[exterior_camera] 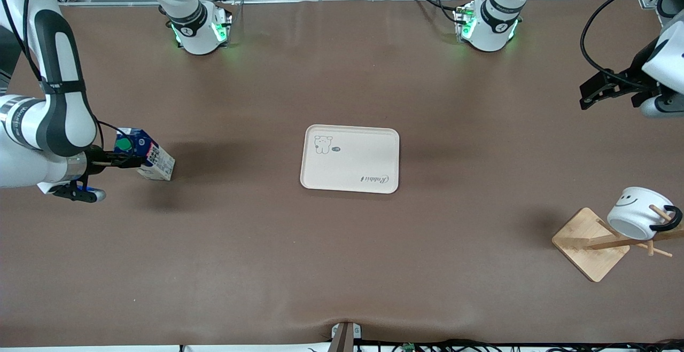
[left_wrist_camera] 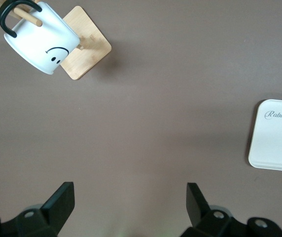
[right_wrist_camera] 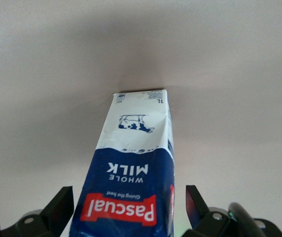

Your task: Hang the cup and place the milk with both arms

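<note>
The milk (exterior_camera: 155, 161) stands on the table toward the right arm's end, with a blue top and green cap. My right gripper (exterior_camera: 128, 159) is at its top, jaws open on either side of the carton with a small gap on each side. In the right wrist view the carton (right_wrist_camera: 131, 163) fills the space between the fingers of that gripper (right_wrist_camera: 126, 207). The white cup (exterior_camera: 638, 213) with its smiley face hangs by its black handle on a peg of the wooden rack (exterior_camera: 588, 245). My left gripper (exterior_camera: 590, 93) is open and empty, up in the air over the left arm's end of the table. Its own view shows it (left_wrist_camera: 130, 205) and the cup (left_wrist_camera: 42, 42).
A cream tray (exterior_camera: 352, 162) with a bear drawing lies at the table's middle; its corner shows in the left wrist view (left_wrist_camera: 279, 143). The rack's square wooden base (left_wrist_camera: 89, 49) sits near the front camera at the left arm's end.
</note>
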Robot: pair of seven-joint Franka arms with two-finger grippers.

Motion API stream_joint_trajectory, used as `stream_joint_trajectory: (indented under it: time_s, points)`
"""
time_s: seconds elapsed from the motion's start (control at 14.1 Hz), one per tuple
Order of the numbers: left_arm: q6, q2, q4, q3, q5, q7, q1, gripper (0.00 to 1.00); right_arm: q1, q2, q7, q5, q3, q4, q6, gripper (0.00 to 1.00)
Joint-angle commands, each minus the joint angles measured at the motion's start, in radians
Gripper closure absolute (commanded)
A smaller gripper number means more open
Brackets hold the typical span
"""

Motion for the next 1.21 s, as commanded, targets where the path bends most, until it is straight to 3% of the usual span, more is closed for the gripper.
stream_joint_trajectory:
  time_s: [0.0, 0.28, 0.64, 0.85, 1.14]
  points:
    - [0.019, -0.041, -0.042, 0.014, -0.017, 0.013, -0.011, 0.0, -0.017, -0.031, -0.004, -0.003, 0.019, 0.02, -0.026, 0.0]
    - [0.019, -0.034, -0.038, -0.002, -0.019, 0.004, -0.013, 0.0, -0.012, -0.026, -0.006, -0.002, 0.021, 0.17, -0.073, 0.0]
    - [0.016, -0.038, -0.036, -0.008, -0.017, 0.012, -0.011, 0.0, 0.024, -0.025, -0.078, -0.018, 0.019, 0.237, -0.064, 0.0]
    - [0.016, -0.038, -0.038, -0.008, -0.017, 0.012, -0.011, 0.0, 0.018, -0.025, -0.078, -0.021, 0.016, 0.383, -0.104, 0.0]
    - [0.016, -0.038, -0.038, -0.008, -0.017, 0.012, -0.011, 0.0, -0.016, -0.034, -0.078, -0.017, 0.012, 0.492, -0.168, 0.0]
